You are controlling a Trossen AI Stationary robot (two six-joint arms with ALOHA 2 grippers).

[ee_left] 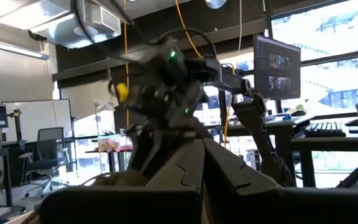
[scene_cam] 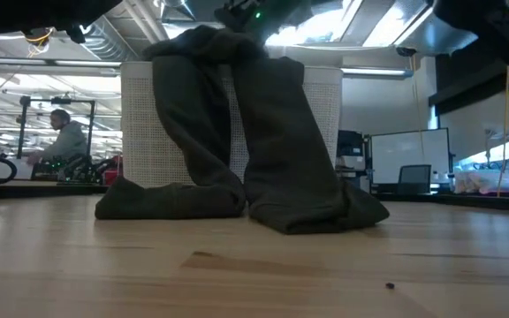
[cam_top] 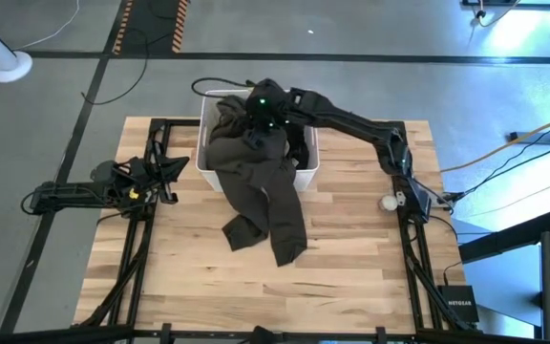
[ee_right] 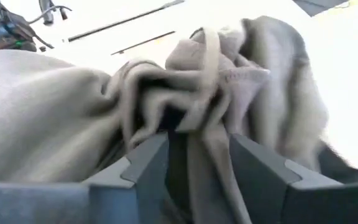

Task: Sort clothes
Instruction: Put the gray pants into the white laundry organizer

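Note:
A dark olive-green garment hangs out of the white bin over its near wall, and its lower ends lie on the wooden table. My right gripper is above the bin, opening around the garment's bunched top. More dark cloth shows inside the bin. My left gripper waits near the table's left edge, its fingers together and empty. The other garments are hidden or out of view. My right gripper is letting go of a bunched fold of the olive garment's upper part between its two fingers, in several layers. The fingers come from above, over the bin. The garment hangs below them, draped over the bin's near wall, with its lower ends slack on the table.
The white bin stands at the table's far middle. A small pale round object lies near the right edge. Bare wood lies toward the near edge. A person sits in the room beyond the table.

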